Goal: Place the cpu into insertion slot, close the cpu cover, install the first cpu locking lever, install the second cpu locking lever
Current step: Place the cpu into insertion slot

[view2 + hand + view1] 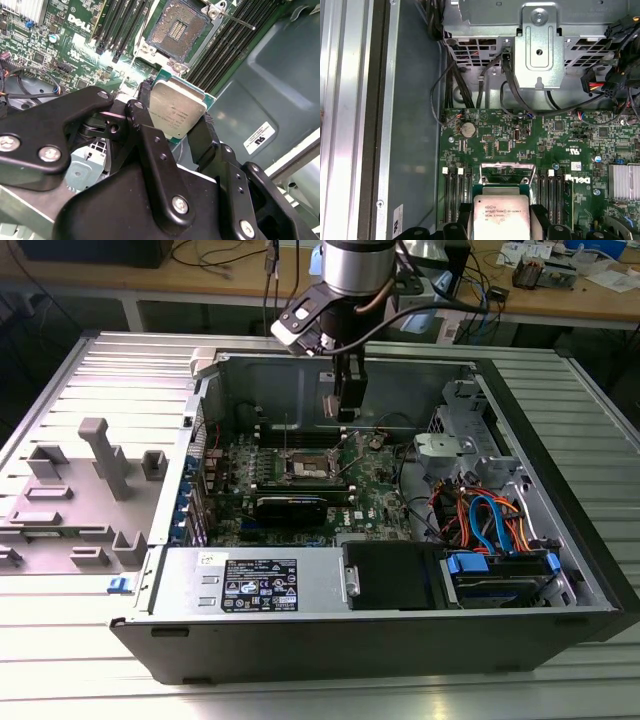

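gripper (176, 120) is clamped on the cpu (178, 111), with a black finger on each of two opposite edges and the silver top showing in both wrist views. the chip hangs in the air over the green board (75, 30), not touching it. in the second wrist view the slot (177, 27) lies just beyond the cpu, close but apart, its grid of contacts bare. rows of black memory slots (122, 22) run along both of its sides. in the first wrist view the silvery cover (507, 172) sits just past the chip's far edge, off the socket.

over to the exterior view: the arm comes down into an open black case (330, 640) lying on its side, and the fingers hover a little to the exterior view's right of the socket and farther back. a long black card (290, 508) lies nearer, and blue and orange cables (490, 520) bunch at the exterior view's right. the case rests on a ribbed grey metal table (590, 410). a grey fixture (80, 500) with upright blocks sits on the exterior view's left. wooden benches (230, 280) strewn with wires line the far side of the room.
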